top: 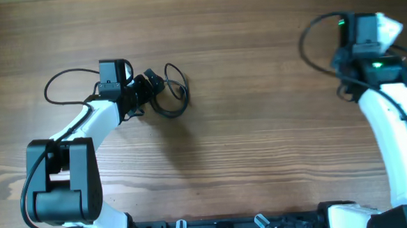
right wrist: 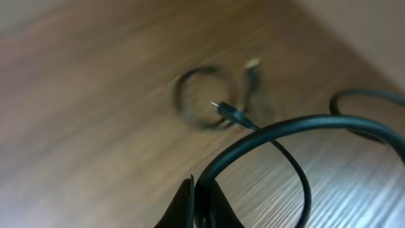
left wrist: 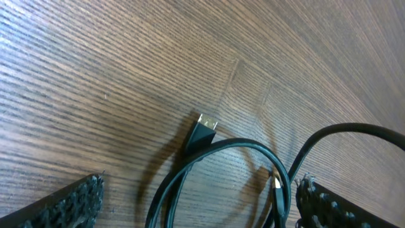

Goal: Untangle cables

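Ribbed black pads [left wrist: 76, 202] of the left gripper [top: 146, 89] are standing fully apart, with the cables [left wrist: 243, 144] lying between them. These thin, smooth, round black cords are curving in a loop on the table [top: 261, 139], whose matte wood surface is showing fine, straight grain. One flat black plug [left wrist: 204, 130] with a metal tip is pointing toward 1 o'clock. Seen from overhead, this bundle is lying at about 10 o'clock on the table, just off the fingertips.

Farther off, at 2 o'clock, the right gripper [right wrist: 197, 190] is holding its jaws together. A black cord [right wrist: 285, 125] is appearing to emerge from between the tips, so it is judged pinched. Beyond it, a small coil [right wrist: 199, 104] is lying blurred.

Step in hand, as judged: moving the held cord swiftly with the right gripper while the left stays still. The next move is calling for opening the right gripper to let go of its cord; slack cords are likely to snag.
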Robot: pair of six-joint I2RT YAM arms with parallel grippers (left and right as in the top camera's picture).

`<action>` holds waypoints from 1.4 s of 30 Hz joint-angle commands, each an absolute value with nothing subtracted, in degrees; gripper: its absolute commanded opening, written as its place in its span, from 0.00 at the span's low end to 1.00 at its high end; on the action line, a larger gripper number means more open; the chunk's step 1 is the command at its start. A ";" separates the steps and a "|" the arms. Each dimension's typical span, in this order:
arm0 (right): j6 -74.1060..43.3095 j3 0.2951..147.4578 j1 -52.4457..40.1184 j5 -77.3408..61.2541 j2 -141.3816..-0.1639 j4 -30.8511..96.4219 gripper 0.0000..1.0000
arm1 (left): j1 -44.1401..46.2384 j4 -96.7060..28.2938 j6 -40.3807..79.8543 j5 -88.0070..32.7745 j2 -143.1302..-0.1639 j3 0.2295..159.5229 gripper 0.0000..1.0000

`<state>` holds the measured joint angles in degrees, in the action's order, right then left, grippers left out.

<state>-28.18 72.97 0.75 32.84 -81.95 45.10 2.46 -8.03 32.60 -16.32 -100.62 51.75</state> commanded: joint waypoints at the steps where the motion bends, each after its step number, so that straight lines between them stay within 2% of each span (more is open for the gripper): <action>1: -30.28 73.56 7.29 37.50 -82.65 42.94 0.04 | 2.22 -7.90 31.73 -15.77 -101.25 51.64 1.00; 3: -24.86 73.47 11.53 31.92 -86.37 39.70 0.04 | 2.24 -7.90 31.73 -15.79 -101.25 51.64 1.00; 7: -15.77 73.47 13.52 24.80 -95.90 35.97 0.04 | 2.24 -7.90 31.73 -15.79 -101.25 51.64 1.00; 8: -13.72 73.47 13.52 24.25 -99.42 35.35 0.07 | 2.24 -7.90 31.73 -15.79 -101.25 51.64 1.00; 9: -11.40 73.47 13.52 24.27 -102.41 35.38 0.15 | 2.24 -7.92 31.73 -15.79 -101.25 51.64 1.00; 10: -8.75 73.47 13.52 24.32 -104.49 35.55 0.61 | 2.24 -7.92 31.73 -15.79 -101.25 51.64 1.00; 11: -7.70 73.47 13.52 24.56 -105.25 35.70 0.99 | 2.24 -7.90 31.73 -15.79 -101.25 51.64 1.00; 16: -7.55 76.90 13.52 24.77 -102.76 41.32 1.00 | 2.24 -7.92 31.73 -15.79 -101.25 51.64 1.00; 20: -7.57 78.85 13.52 3.29 -100.05 50.13 1.00 | 2.24 -7.92 31.73 -15.79 -101.25 51.64 1.00; 22: -7.64 78.46 13.52 -10.20 -100.07 58.41 1.00 | 2.24 -7.92 31.73 -15.79 -101.25 51.64 1.00; 26: -7.75 78.32 13.52 -24.14 -100.07 66.48 1.00 | 2.24 -7.92 31.73 -15.79 -101.25 51.64 1.00; 33: -27.22 78.28 13.52 -32.40 -100.07 70.50 1.00 | 2.24 -7.92 31.73 -15.79 -101.25 51.64 1.00; 42: -32.49 78.30 13.52 -57.80 -100.07 72.53 1.00 | 2.22 -7.90 31.73 -15.79 -101.25 51.64 1.00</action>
<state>-29.39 78.13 13.56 -48.34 -101.01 73.45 2.46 -7.94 32.60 -16.32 -100.62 51.72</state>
